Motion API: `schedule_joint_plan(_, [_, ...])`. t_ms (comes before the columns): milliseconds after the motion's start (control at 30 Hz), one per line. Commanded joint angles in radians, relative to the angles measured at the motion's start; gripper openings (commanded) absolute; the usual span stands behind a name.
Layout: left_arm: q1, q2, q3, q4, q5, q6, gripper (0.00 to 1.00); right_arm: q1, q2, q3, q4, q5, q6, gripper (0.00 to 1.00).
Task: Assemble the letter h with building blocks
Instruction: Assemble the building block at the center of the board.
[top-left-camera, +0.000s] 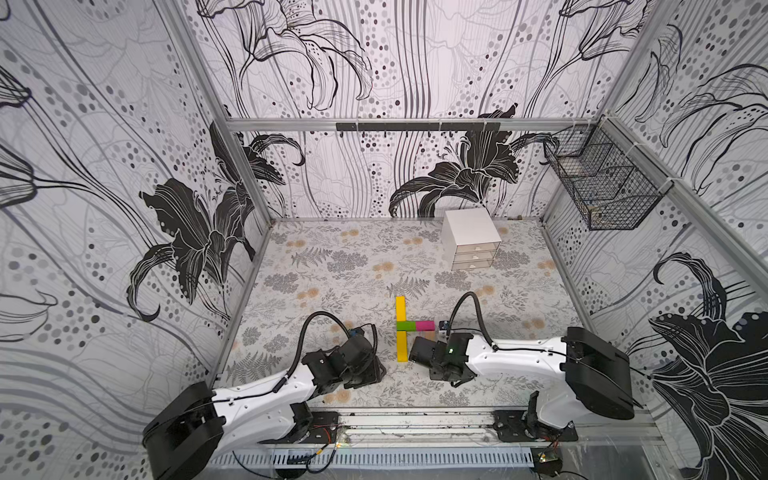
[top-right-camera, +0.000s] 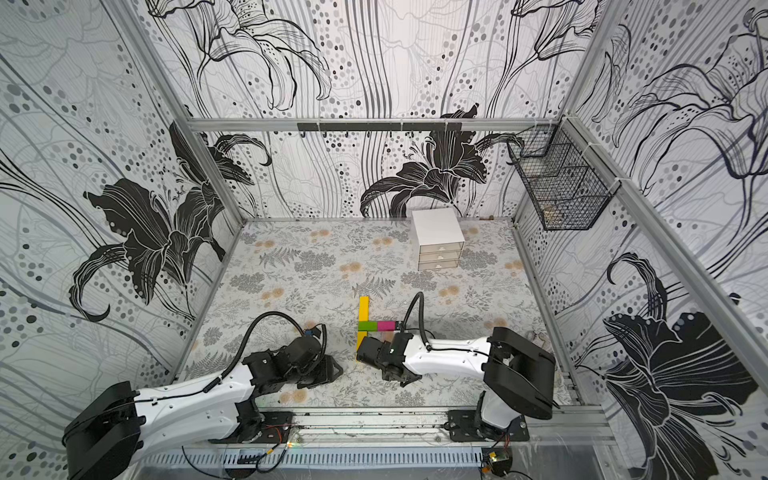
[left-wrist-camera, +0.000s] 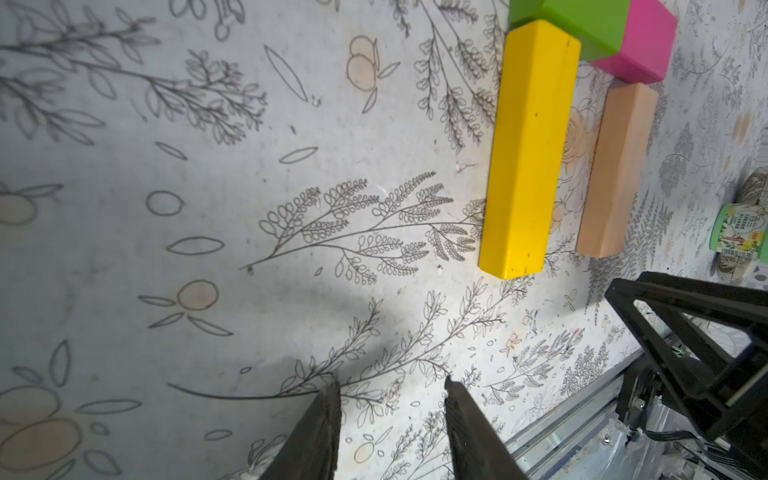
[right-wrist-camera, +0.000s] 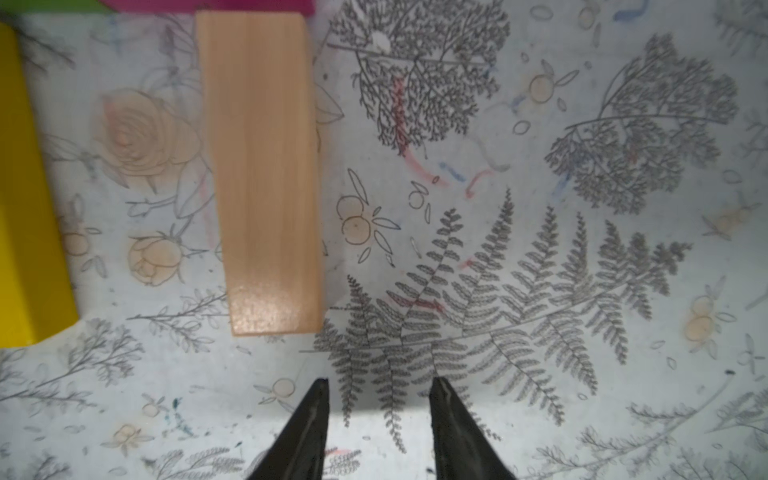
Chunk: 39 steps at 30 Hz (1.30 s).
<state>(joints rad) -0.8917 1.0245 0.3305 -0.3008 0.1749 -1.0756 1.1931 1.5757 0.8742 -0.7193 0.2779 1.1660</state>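
The far yellow block (top-left-camera: 400, 308) and the near yellow block (left-wrist-camera: 528, 149) were plain and bright. The green block (top-left-camera: 406, 326) was lime, the magenta block (top-left-camera: 424, 326) vivid pink, the tan wood block (right-wrist-camera: 266, 166) pale with straight grain. The worktop (top-left-camera: 332, 266) was pale grey, printed with grey ferns and peach flowers. The walls (top-left-camera: 374, 62) bore black lilies and dots on white.

On the floral-printed table (top-left-camera: 332, 270), a far yellow block (top-left-camera: 400, 308) and a near yellow block (top-left-camera: 402, 345) were laid in one line, with a green block crosswise between them. A magenta block (top-left-camera: 425, 326) was set against the green block's end. A tan wood block (left-wrist-camera: 615, 170) was laid parallel to the near yellow block, apart from it. A white drawer unit (top-left-camera: 471, 239) was stood toward the back.
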Motion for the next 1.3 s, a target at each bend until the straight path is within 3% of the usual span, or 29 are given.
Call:
schedule_joint_plan(0, [-0.005, 0.016, 0.011, 0.006, -0.031, -0.008, 0.42, -0.010, 0.030, 0.020, 0.007, -0.003, 0.001, 0.43])
schedule_joint_plan(267, [-0.004, 0.019, 0.030, -0.065, -0.131, -0.046, 0.36, -0.039, 0.046, 0.014, 0.033, -0.010, -0.016, 0.43])
schedule_joint_plan(1000, [-0.004, 0.019, 0.028, -0.076, -0.147, -0.055, 0.35, -0.063, 0.069, 0.048, 0.028, -0.027, -0.060, 0.41])
schedule_joint_plan(1267, [-0.004, 0.015, 0.042, -0.090, -0.160, -0.050, 0.35, 0.037, -0.060, 0.172, -0.202, 0.067, -0.031, 0.42])
